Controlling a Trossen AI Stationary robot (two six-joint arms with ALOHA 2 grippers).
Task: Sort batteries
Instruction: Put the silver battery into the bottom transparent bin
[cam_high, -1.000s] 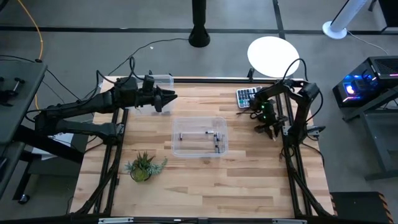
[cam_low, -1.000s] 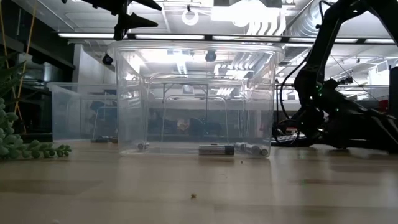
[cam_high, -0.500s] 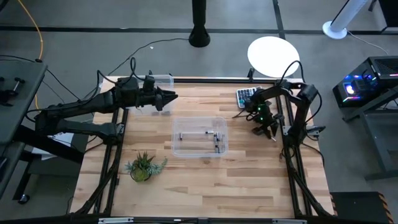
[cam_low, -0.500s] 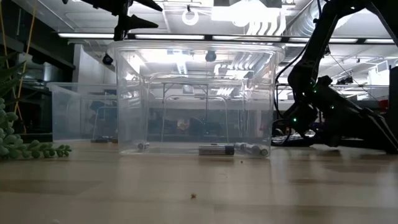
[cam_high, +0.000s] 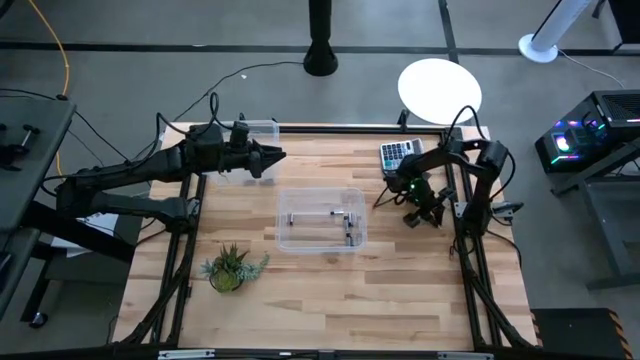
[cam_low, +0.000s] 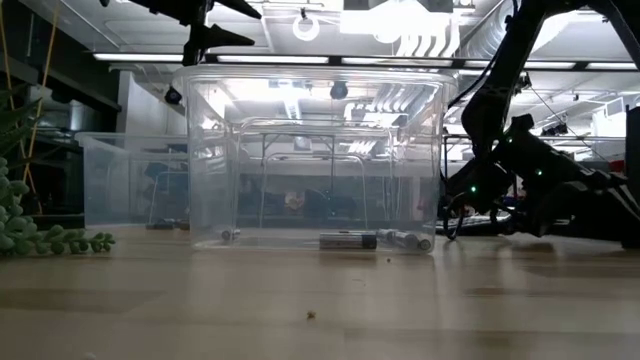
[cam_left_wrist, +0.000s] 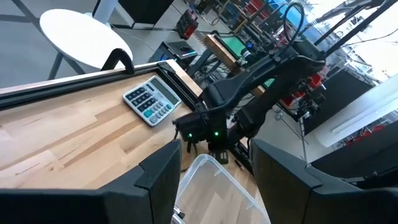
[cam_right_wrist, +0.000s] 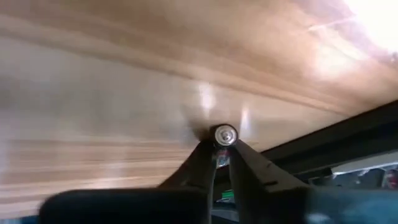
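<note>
A clear bin (cam_high: 320, 218) at the table's middle holds several batteries (cam_low: 348, 240) lying on its floor. My right gripper (cam_high: 378, 203) is low over the wood to the right of the bin, nearer the front than the grey calculator (cam_high: 397, 155), slanting down, shut on one small silvery battery (cam_right_wrist: 224, 134). My left gripper (cam_high: 276, 155) hangs high over the far left of the table, open with nothing in it; its two fingers (cam_left_wrist: 163, 179) frame the left wrist view. My right gripper pinches the battery between its two fingertips (cam_right_wrist: 205, 155), only at their free ends. The battery's round end (cam_right_wrist: 224, 133) faces back along the fingers. The fingers slant down toward the table's front right. Whether the battery is clear of the wood I cannot tell.
A smaller clear box (cam_high: 262, 130) stands at the far edge under the left arm. A small green plant (cam_high: 230, 268) sits near the left front. The right arm's base and cables (cam_high: 470, 200) crowd the right edge. Bare wood (cam_high: 400, 290) lies in front of the bin.
My right gripper has moved just a little, low over the table, toward the table's front, closing on the battery. My left arm has kept still.
</note>
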